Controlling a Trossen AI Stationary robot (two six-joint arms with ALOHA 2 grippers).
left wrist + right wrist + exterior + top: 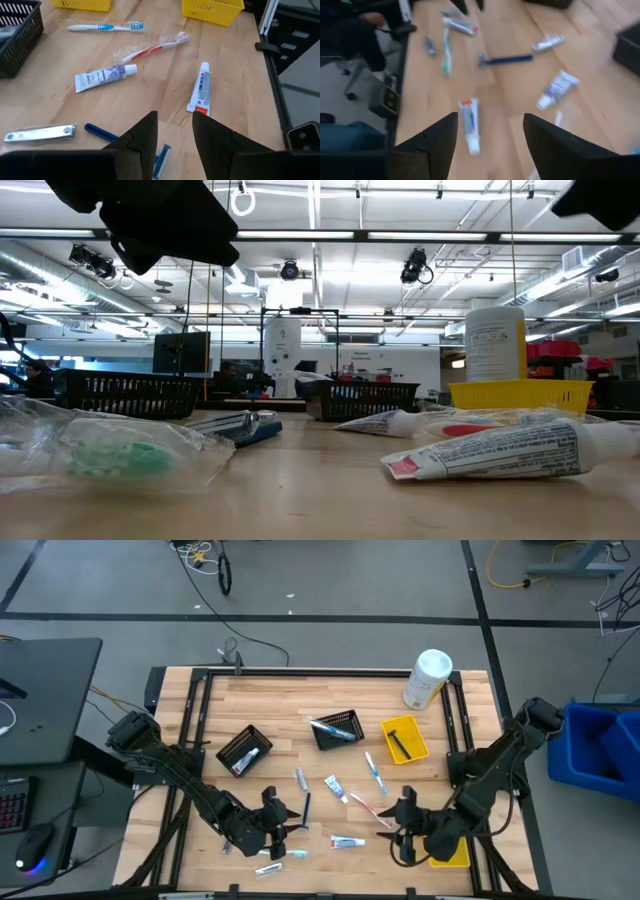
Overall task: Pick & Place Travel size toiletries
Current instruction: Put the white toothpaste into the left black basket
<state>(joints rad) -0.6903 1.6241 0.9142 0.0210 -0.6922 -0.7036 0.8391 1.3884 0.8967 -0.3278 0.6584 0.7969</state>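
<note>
Small toiletries lie scattered flat on the wooden table. A white toothpaste tube (347, 841) (200, 92) (469, 122) lies between the two arms. Around it are a blue razor (305, 806) (125, 140) (505, 60), a second tube (335, 787) (105, 77), a red toothbrush (365, 805) (155, 47), a blue toothbrush (375, 772), a silvery packet (299, 778) (40, 132) and a green toothbrush (290, 853) (446, 57). My left gripper (290, 823) (175, 135) hovers open over the razor's head. My right gripper (392, 825) (490, 135) hovers open, facing the tube.
Two black mesh baskets (244, 750) (337, 727) and a yellow tray (404, 738) stand farther back, and another yellow tray (450, 852) sits under the right arm. A big white canister (428, 678) (495, 345) stands at the far right. A person's hand (370, 19) shows beyond the table edge.
</note>
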